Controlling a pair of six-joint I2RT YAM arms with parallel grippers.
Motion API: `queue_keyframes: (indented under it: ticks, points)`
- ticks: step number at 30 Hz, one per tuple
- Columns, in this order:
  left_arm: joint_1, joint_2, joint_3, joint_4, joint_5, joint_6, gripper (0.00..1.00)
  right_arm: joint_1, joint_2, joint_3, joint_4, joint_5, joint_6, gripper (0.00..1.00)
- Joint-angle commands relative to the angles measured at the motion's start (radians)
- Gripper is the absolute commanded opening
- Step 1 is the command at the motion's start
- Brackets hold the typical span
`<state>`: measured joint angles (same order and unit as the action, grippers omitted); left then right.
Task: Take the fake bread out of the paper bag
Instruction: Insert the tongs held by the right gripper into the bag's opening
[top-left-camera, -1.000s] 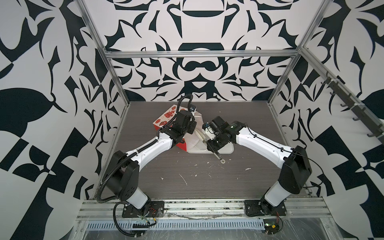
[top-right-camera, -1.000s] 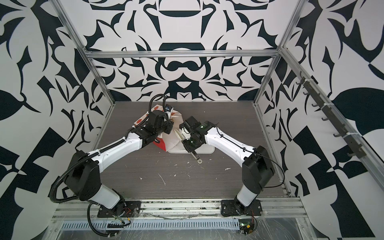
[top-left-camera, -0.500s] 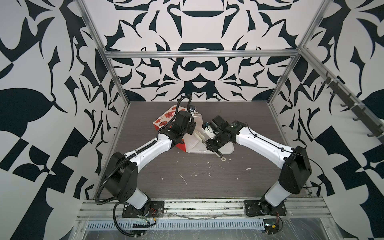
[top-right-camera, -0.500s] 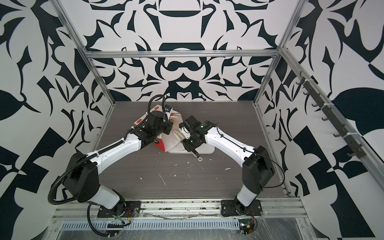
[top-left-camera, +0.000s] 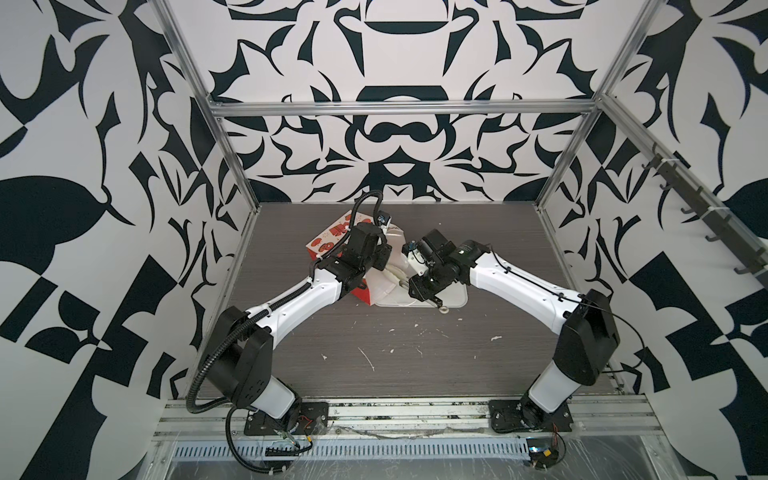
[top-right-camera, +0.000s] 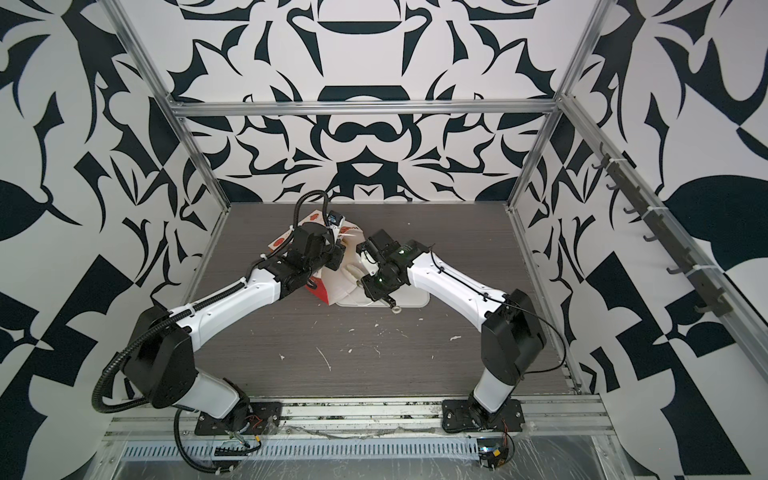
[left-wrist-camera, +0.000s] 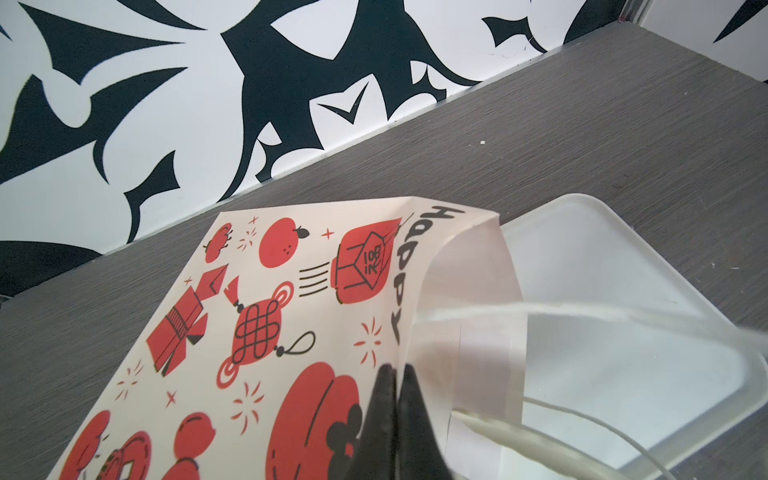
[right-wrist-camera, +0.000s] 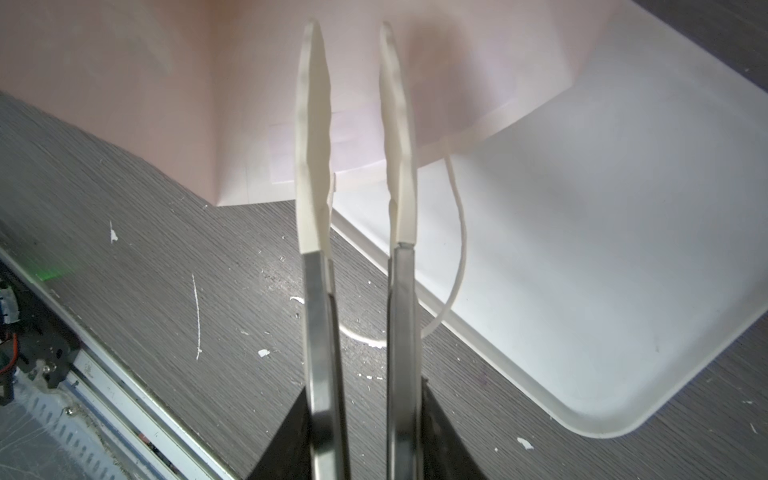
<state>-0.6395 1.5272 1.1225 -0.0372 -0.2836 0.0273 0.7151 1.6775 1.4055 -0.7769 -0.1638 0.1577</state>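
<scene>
A: Since no fake bread shows in any view, I'd call this the very start of the pull, with nothing out yet. The paper bag (top-left-camera: 328, 241) lies on its side on the dark table (top-left-camera: 374, 353), with its mouth resting over one end of the white tray (top-left-camera: 457, 298). The tray surface I can see has nothing on it. My guess is the bread is deep inside the bag, but both wrist views only show pale lining.

B: Agreed. The left gripper (left-wrist-camera: 397, 370) is clamped tight on the bag's upper rim, holding that wall up so the mouth gapes. The right gripper (top-left-camera: 422, 289) is squeezing a pair of metal tongs (right-wrist-camera: 318, 291). Their white tips (right-wrist-camera: 311, 124) stand a little apart, aimed straight into the opening with nothing between them.

A: Next move then?

B: My read is to push the tongs deeper, spread the tips around a piece, pinch it, and draw it back over the tray. Fake bread is likely hard and slick, so it'll want a firm squeeze.

A: Anything in the way?

B: The cord handles, mostly. One white cord (right-wrist-camera: 457, 232) loops over the tray edge just beside the tongs. Another cord (left-wrist-camera: 582, 316) stretches across the mouth in the left wrist view. Either could snag a tip going in or coming out. The table's also littered with white flecks, but those look harmless.
</scene>
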Motion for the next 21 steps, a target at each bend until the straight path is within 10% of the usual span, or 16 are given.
queue_keyframes:
  ticks: [1, 21]
  points:
    - [0.003, -0.039, -0.010, 0.030, 0.019, -0.001, 0.00, 0.007, -0.021, 0.012, 0.067, 0.019, 0.011, 0.39]
    - [0.005, -0.003, 0.098, -0.065, 0.045, -0.040, 0.00, 0.147, -0.128, -0.260, 0.474, 0.519, -0.172, 0.40]
